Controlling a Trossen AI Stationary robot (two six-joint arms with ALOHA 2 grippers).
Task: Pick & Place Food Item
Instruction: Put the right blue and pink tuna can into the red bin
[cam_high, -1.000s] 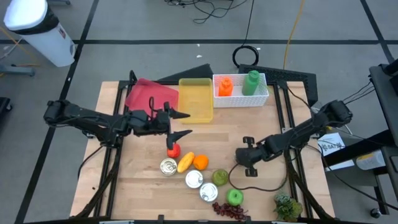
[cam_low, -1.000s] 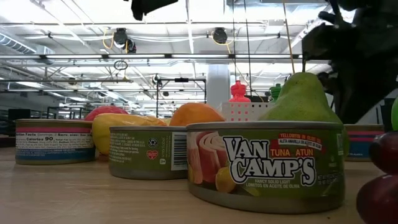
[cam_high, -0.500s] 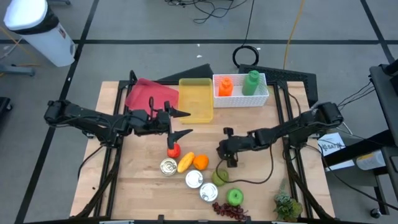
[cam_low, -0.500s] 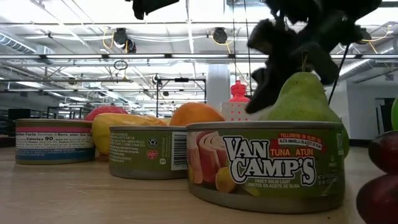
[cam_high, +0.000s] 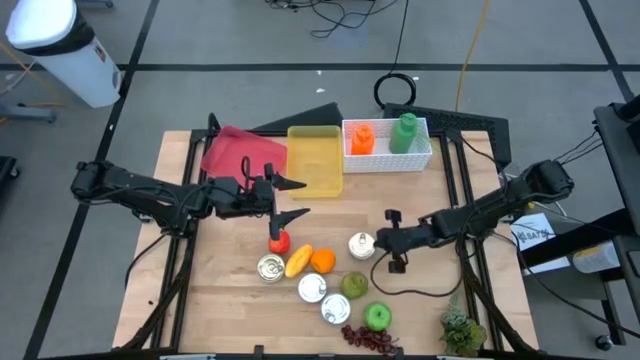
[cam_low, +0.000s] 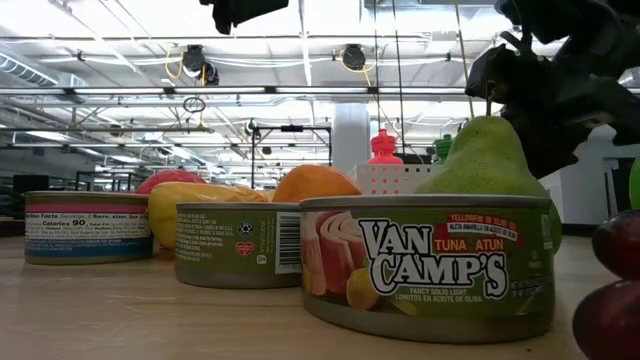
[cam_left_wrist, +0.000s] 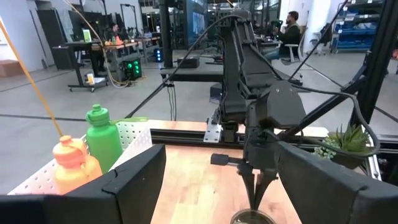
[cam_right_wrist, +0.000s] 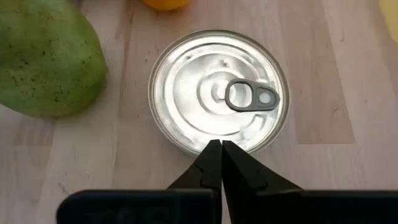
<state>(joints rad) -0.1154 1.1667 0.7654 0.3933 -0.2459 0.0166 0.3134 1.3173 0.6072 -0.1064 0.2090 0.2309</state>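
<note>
A silver can (cam_high: 361, 246) with a ring-pull lid (cam_right_wrist: 217, 90) stands upright on the wooden table, to the right of the food cluster. My right gripper (cam_high: 381, 242) is shut and slants down at the can's right side; its tips (cam_right_wrist: 221, 149) sit at the can's rim. A green pear (cam_high: 354, 285), an orange (cam_high: 322, 260), a yellow fruit (cam_high: 298, 261) and a red fruit (cam_high: 279, 240) lie nearby. My left gripper (cam_high: 298, 198) hovers level and open above the table's left middle, holding nothing. My right gripper has its shut fingertips (cam_right_wrist: 214, 155) at the can's rim (cam_right_wrist: 205, 144), on the side toward the table's right edge, and it slants down from that side. I cannot tell whether the tips touch the can. The can stands flat on the table.
Three more cans (cam_high: 270, 268) (cam_high: 312, 288) (cam_high: 335, 308) stand near the front. Also near the front are a green apple (cam_high: 377, 317), grapes (cam_high: 370, 340) and a small plant (cam_high: 462, 330). At the back are a yellow tray (cam_high: 316, 158), a white basket (cam_high: 420, 158) with two bottles, and a red tray (cam_high: 240, 152).
My right gripper, shut throughout, swung toward the table's left over the spot near the pear. It then drew back toward the right and tipped further downward. The silver can now shows at its tips, where none showed before.
</note>
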